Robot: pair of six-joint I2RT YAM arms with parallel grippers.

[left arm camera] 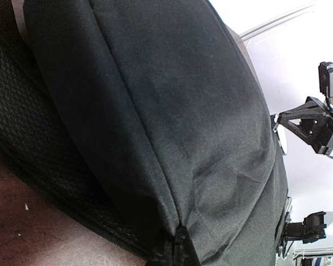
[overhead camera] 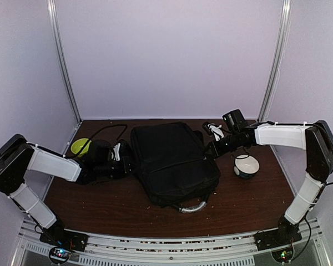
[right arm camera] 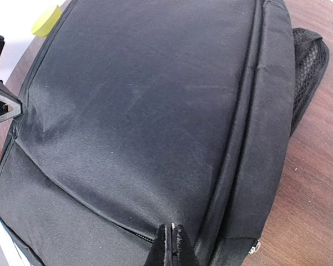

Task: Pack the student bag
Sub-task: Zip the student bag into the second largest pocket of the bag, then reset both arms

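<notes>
Student bag point(overhead camera: 172, 160) flat mid-worktop, a closed gripper at each side

The black bag lies flat in the middle of the brown worktop point(overhead camera: 100, 199), its grey handle point(overhead camera: 191, 208) at the near edge. No opening shows, so its inside is hidden. The mesh side pocket point(right arm camera: 308, 72) lies slack against the wood; whether it holds anything I cannot tell.

The left arm reaches in low from the left. The left gripper point(left arm camera: 178, 250) has its fingers together, tips against a seam on the bag's left edge. The right arm stretches across from the right. The right gripper point(right arm camera: 173, 245) is likewise closed, tips on the bag's right edge, about midway along. Whether either pinches fabric or a zip pull is unclear.

A yellow-green disc point(overhead camera: 79, 147) and a black cable point(overhead camera: 108, 130) sit behind the left arm. A white round object point(overhead camera: 246, 165) stands just under the right forearm, near the bag
</notes>
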